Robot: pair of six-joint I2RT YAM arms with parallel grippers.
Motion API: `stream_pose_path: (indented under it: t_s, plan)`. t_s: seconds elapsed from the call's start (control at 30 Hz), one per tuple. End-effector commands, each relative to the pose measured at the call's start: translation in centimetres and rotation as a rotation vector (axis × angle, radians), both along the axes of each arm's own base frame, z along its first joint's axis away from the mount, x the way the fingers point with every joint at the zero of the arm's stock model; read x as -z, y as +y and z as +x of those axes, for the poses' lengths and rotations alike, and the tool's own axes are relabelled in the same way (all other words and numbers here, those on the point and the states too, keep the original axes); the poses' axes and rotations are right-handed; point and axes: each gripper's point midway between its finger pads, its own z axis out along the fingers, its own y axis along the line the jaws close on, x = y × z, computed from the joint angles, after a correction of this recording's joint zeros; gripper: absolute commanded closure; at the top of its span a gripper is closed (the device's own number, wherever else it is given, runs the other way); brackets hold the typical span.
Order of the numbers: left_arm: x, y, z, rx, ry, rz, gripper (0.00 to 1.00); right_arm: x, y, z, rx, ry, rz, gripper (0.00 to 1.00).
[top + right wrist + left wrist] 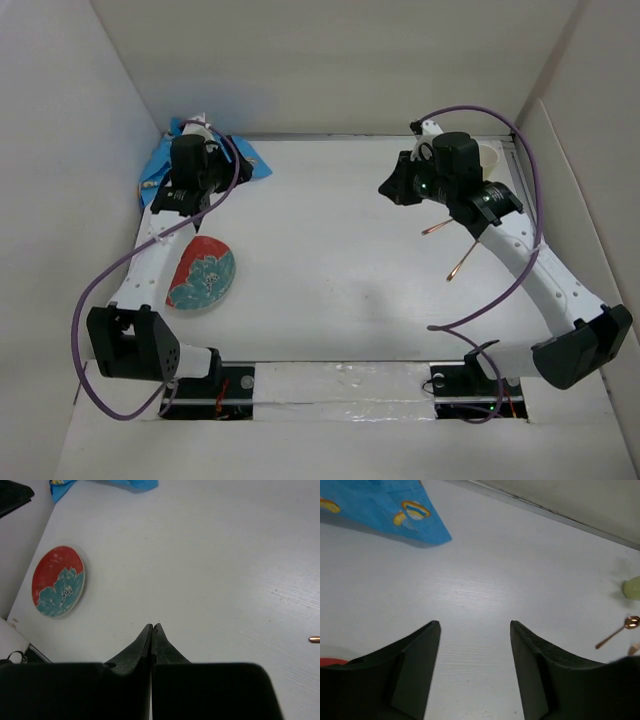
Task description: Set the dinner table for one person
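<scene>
The dinner table [330, 260] is the large white surface. A blue space-print placemat [160, 165] lies crumpled at the back left, and its corner shows in the left wrist view [395, 510]. A red and teal plate [203, 275] lies at the left, beside the left arm, and shows in the right wrist view [58, 581]. A copper spoon [437, 228] and a second copper utensil [460, 262] lie at the right. My left gripper [225, 180] is open and empty over bare table by the placemat [475, 625]. My right gripper [385, 190] is shut and empty above the table [151, 626].
A pale cup [487, 158] stands at the back right corner behind the right wrist. White walls enclose the table on the left, back and right. Purple cables loop off both arms. The spoon also shows far right in the left wrist view [620, 630].
</scene>
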Motion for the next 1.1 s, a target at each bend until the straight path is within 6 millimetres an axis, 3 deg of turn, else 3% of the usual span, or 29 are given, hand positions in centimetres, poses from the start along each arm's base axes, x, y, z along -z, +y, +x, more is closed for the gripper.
stream_pose_path:
  t_s: [0.0,0.03,0.07,0.1,0.13,0.23,0.27,0.33,0.37,0.4,0.43,0.5,0.53,0.6,0.63,0.7,0.73,0.8,0.83,1.07]
  plan:
    - [-4.1,1.4,2.0,-0.058,-0.092,0.051,0.48,-1.5,0.1,-0.8,-0.029,-0.052,0.039,1.0]
    - [-3.0,1.6,2.8,-0.067,-0.058,0.066,0.55,-1.0,0.1,-0.9,-0.031,-0.044,0.035,1.0]
    - [-4.1,1.8,3.5,-0.082,-0.08,0.07,0.64,-1.0,0.1,-0.9,-0.028,-0.046,0.034,1.0]
    - [-4.0,2.1,4.2,-0.093,-0.079,0.089,0.89,-0.9,0.0,-0.9,-0.028,-0.046,0.032,1.0]
    - [-3.8,2.3,4.7,-0.105,-0.066,0.098,1.0,-0.9,-0.3,-0.5,-0.015,-0.046,0.028,1.0]
    - [-2.8,3.4,7.2,-0.177,-0.001,0.16,1.0,-0.9,-0.3,-0.6,-0.018,-0.041,0.026,1.0]
    - [-2.9,3.0,8.8,-0.179,0.005,0.178,1.0,-0.9,-0.3,-0.5,-0.015,-0.046,0.027,1.0]
    - [-1.5,3.7,11.3,-0.243,0.06,0.282,0.74,-0.8,0.0,-0.6,-0.024,-0.048,0.026,1.0]
    - [-1.5,3.7,11.3,-0.243,0.06,0.282,0.73,-0.7,0.1,-0.5,-0.022,-0.046,0.024,1.0]
    - [-1.0,3.8,11.6,-0.267,0.081,0.317,0.59,-0.6,0.0,-0.5,-0.023,-0.042,0.021,1.0]
    - [0.9,3.8,12.5,-0.264,0.117,0.332,0.54,-0.6,0.0,-0.4,-0.023,-0.04,0.016,0.92]
    - [0.9,3.9,13.7,-0.28,0.114,0.342,0.43,-0.1,0.1,-0.5,-0.036,-0.026,0.003,0.76]
    - [2.7,4.0,14.3,-0.281,0.15,0.359,0.41,0.1,0.2,-0.6,-0.041,-0.02,0.001,0.6]
    - [3.3,4.1,15.2,-0.287,0.157,0.373,0.36,0.9,0.8,-0.9,-0.067,-0.003,0.004,0.5]
    - [5.2,4.1,15.5,-0.284,0.193,0.388,0.36,1.1,1.0,-0.9,-0.079,-0.002,0.008,0.45]
    - [6.0,4.2,16.1,-0.289,0.199,0.398,0.35,1.6,1.8,-1.1,-0.11,0.022,0.011,0.44]
    - [7.5,3.7,16.3,-0.28,0.222,0.411,0.35,1.8,1.9,-1.1,-0.117,0.026,0.006,0.43]
    - [8.3,3.8,16.7,-0.295,0.231,0.446,0.35,2.1,2.3,-1.3,-0.135,0.034,-0.004,0.43]
    - [9.6,3.5,16.7,-0.297,0.254,0.468,0.36,2.6,2.7,-1.4,-0.149,0.044,-0.012,0.43]
    - [12.1,4.3,17.2,-0.352,0.271,0.525,0.37,4.1,2.9,-1.2,-0.16,0.079,-0.037,0.43]
